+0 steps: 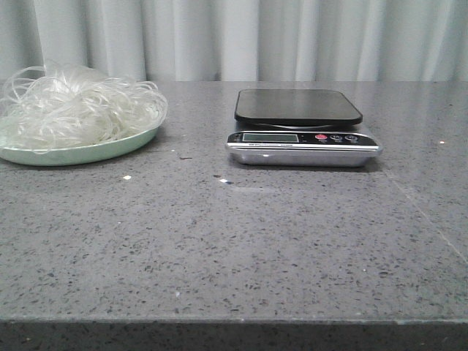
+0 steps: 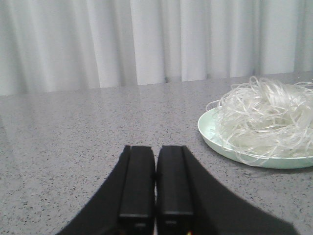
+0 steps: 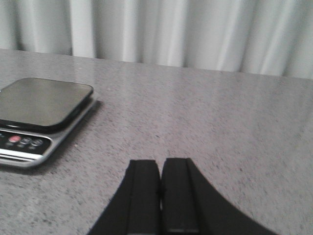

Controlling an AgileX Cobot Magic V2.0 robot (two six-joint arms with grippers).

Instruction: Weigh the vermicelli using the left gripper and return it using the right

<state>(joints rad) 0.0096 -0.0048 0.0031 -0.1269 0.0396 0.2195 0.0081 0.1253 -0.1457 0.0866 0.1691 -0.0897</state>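
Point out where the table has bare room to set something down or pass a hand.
The widest bare patch is the table in front of the plate and the scale. A narrower gap lies between plate and scale, another to the right of the scale. The scale's platform is bare. The plate is crowded: vermicelli fills it.

Grey speckled stone tabletop (image 1: 241, 241); pale pleated curtain (image 1: 292, 36) behind (soft, even light).

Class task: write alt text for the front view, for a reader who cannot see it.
A tangle of whitish vermicelli is heaped on a pale green plate at the far left of a grey speckled table. A digital kitchen scale sits right of it, its black platform bare; pale curtains hang behind.
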